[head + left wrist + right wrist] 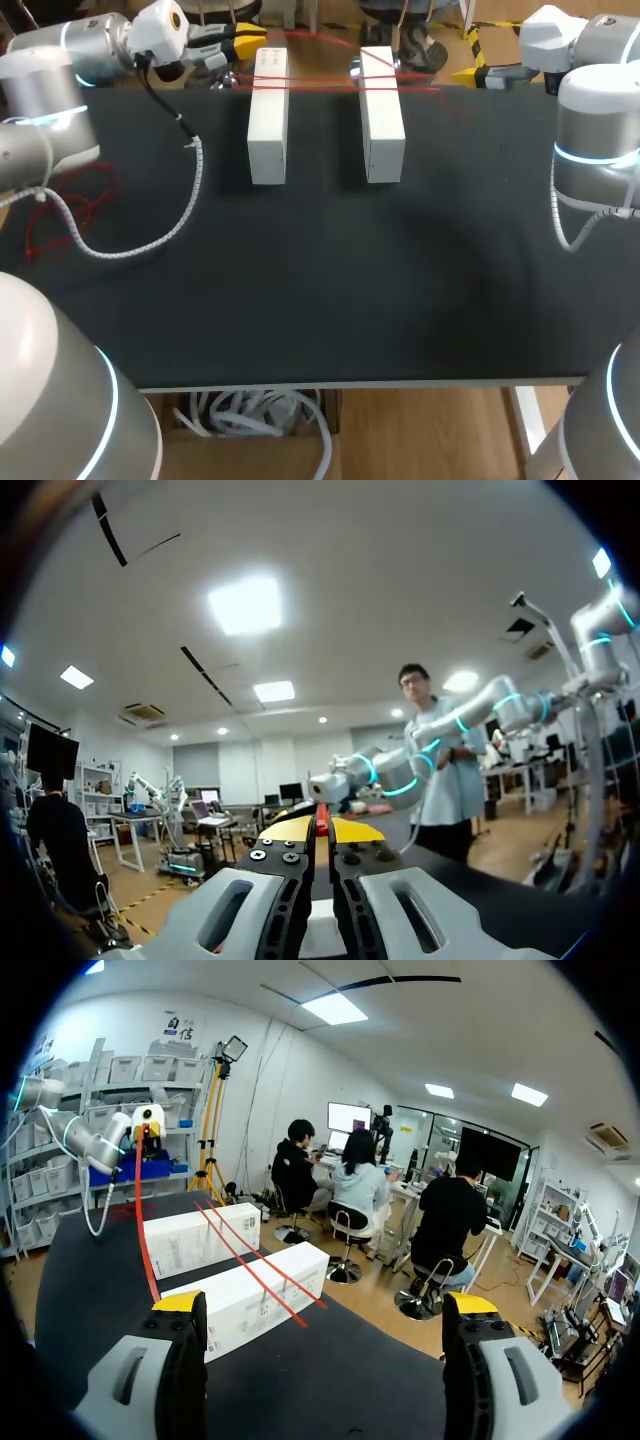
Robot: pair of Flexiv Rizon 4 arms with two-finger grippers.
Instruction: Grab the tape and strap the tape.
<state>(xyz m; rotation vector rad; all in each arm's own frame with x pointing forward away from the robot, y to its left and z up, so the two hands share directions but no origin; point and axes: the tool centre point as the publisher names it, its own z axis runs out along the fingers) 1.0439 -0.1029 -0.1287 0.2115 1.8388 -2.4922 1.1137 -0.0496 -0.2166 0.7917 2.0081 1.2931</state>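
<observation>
Left gripper [248,45] is moving at the far left edge of the black table [300,300], pinched closed on the red tape [330,82]. The near half of the table is left open. Right gripper [478,74] is seen at the far right edge, spread wide, nothing held. The tape is thin and strung taut in several strands over the far ends of the left white box [267,120] and right white box [382,115].
</observation>
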